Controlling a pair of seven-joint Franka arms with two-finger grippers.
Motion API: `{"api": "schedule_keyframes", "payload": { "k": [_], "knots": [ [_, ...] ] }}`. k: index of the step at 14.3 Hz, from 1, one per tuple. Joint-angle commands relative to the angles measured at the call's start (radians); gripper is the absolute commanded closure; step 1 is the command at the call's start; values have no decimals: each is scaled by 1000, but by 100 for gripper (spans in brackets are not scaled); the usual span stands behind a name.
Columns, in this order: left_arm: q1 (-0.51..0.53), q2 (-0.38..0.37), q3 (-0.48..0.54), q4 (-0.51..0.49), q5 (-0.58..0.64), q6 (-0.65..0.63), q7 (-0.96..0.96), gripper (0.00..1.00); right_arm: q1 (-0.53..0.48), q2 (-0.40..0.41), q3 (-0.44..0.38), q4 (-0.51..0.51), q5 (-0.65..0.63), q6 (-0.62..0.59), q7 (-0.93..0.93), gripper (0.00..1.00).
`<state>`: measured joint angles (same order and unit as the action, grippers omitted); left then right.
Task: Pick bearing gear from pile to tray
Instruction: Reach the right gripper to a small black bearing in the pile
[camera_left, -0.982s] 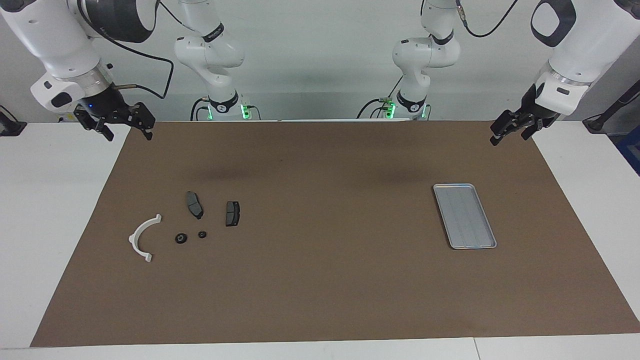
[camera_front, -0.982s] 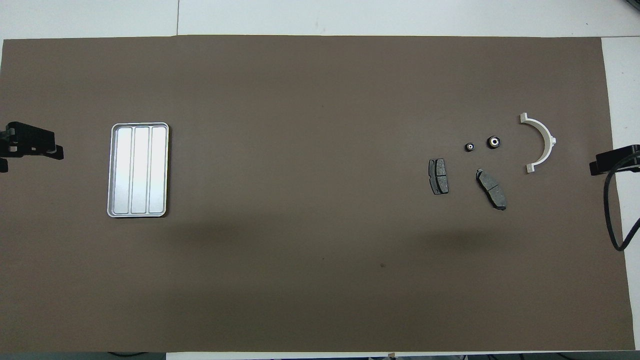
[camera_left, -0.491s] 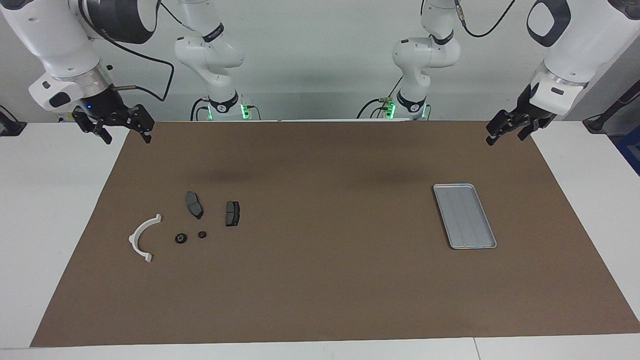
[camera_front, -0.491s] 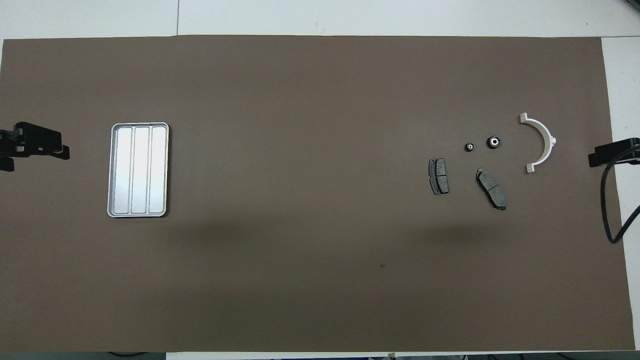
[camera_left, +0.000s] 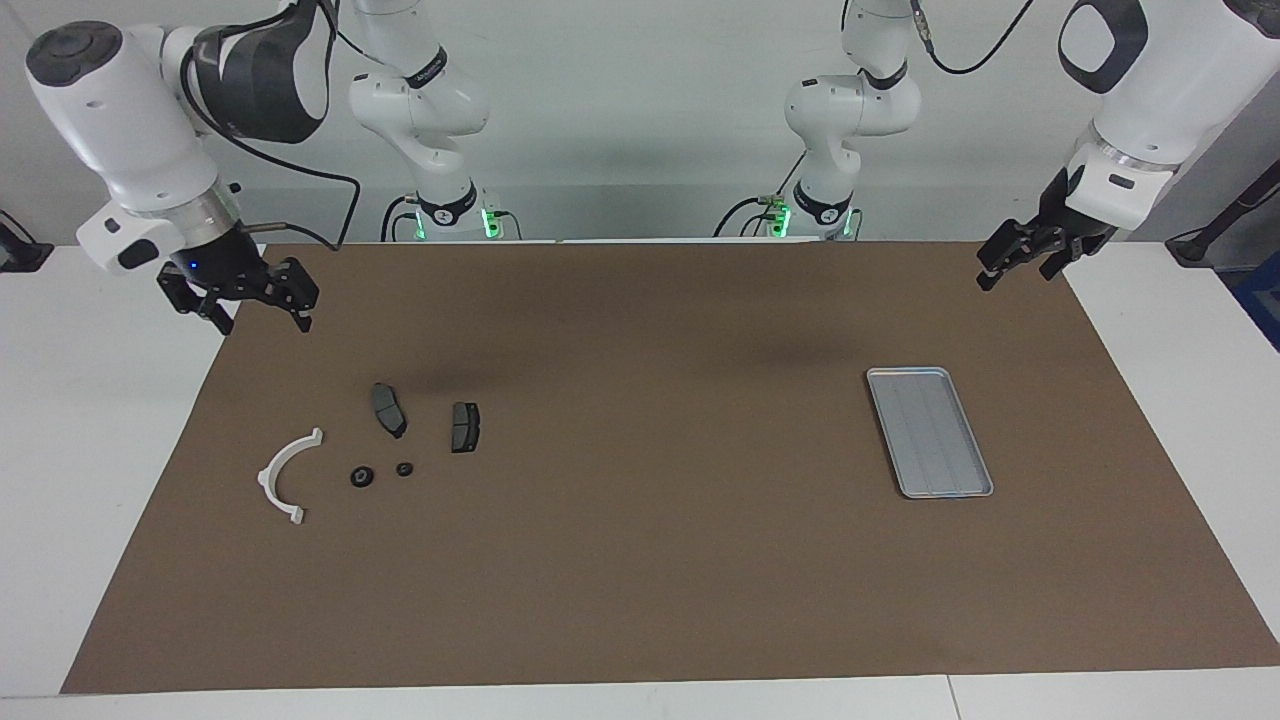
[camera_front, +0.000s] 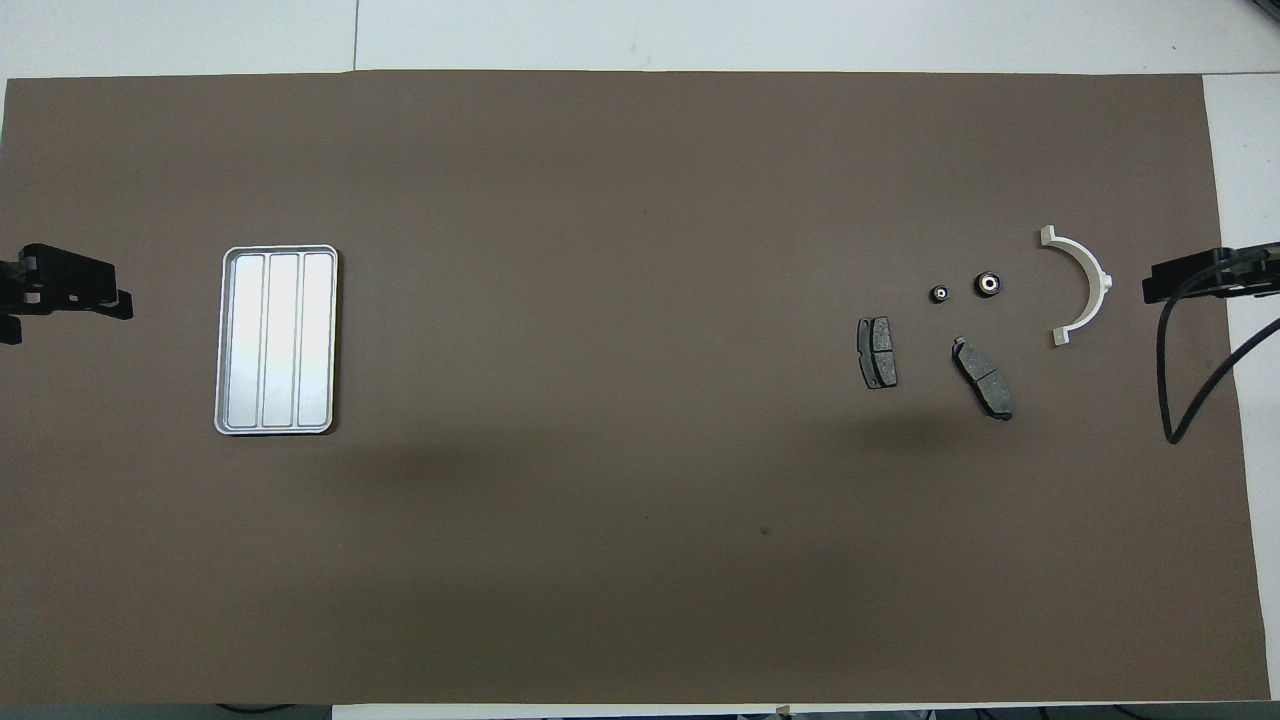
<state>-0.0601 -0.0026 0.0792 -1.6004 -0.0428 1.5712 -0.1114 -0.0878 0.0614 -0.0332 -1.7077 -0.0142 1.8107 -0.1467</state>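
Two tiny black gears (camera_left: 362, 477) lie in the pile (camera_left: 380, 450), well apart from the empty tray (camera_left: 930, 432). The right pincer (camera_left: 255, 308) hangs wide open over the mat (camera_left: 640, 560) near the pile. The left pincer (camera_left: 1018, 262), also wide open, waits over the mat's edge.

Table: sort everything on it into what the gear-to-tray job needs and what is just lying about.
For the job:
- two black bearing gears, in the pile at the right arm's end
- tray, at the left arm's end, nothing in it

Lying about:
- white half-ring bracket, beside the gears
- two brake pads, nearer to the robots than the gears
- brown mat
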Motion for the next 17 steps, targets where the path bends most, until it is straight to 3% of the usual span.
{"api": "schedule_keyframes", "payload": {
  "k": [1, 9, 17],
  "knots": [
    [-3, -34, 2, -41, 20, 19, 7, 0, -4, 81, 3, 2, 10, 86, 7, 0],
    [-3, -42, 7, -53, 18, 23, 10, 0, 2, 268, 15, 2, 26, 251, 10, 1],
    [5, -50, 8, -64, 20, 33, 9, 0, 19, 373, 16, -4, 26, 384, 12, 1]
  ]
}}
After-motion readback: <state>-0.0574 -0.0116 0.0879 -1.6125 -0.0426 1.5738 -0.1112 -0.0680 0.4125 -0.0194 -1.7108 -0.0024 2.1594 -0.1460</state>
